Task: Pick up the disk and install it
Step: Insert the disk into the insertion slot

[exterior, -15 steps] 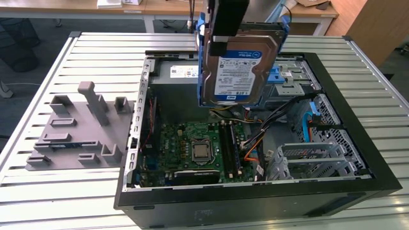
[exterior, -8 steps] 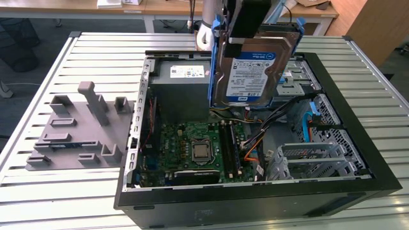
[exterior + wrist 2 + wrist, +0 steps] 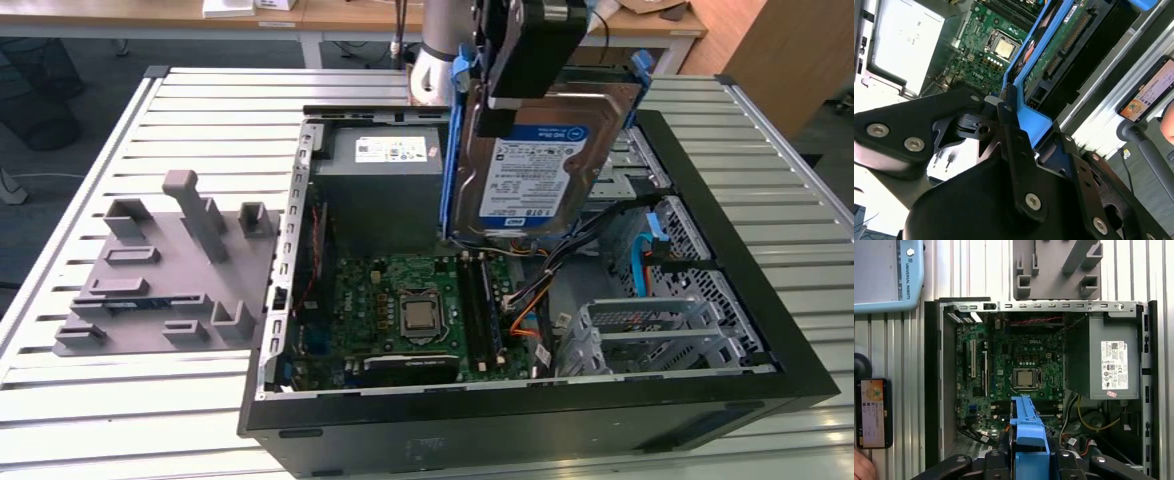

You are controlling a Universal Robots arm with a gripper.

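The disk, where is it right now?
In the exterior view the disk hangs gripped in the tool, above the open computer case, just to the exterior view's right of the grey power supply.

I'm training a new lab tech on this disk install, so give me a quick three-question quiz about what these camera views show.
1. Fill in: in the exterior view, the grey fixture sits on the computer case's ____ (that view's left or right).
2. True or false: the disk is already seated in a drive bay.
3. The tool is shut on: A the disk's blue carrier, B the grey fixture, C nothing.
Key: 1 left. 2 false, it hangs above the open case. 3 A.
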